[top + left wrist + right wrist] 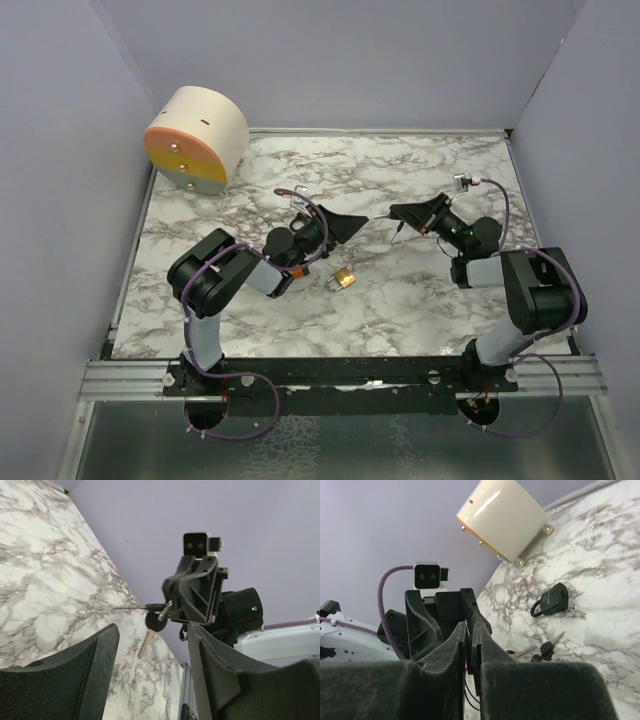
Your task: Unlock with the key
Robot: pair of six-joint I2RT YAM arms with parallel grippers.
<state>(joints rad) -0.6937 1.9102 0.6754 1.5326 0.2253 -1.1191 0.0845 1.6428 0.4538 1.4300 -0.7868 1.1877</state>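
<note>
Right end effector (470, 630) clasping key (155, 621); padlock (552, 600), cylinder (501, 520) on table

Robot test cell, lab-type. Marble-print table (400, 310) boxed in by plain lilac panels (350, 60). Aluminium rail (120, 378) along near edge, purple cables (380, 600) trailing.

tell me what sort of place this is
Probably a robot lab test cell: plain lavender walls box in a marble-patterned tabletop, a black left arm and right arm are bolted to an aluminium rail at its near edge, and the few props include a brass padlock and a cream cylindrical drum.
</note>
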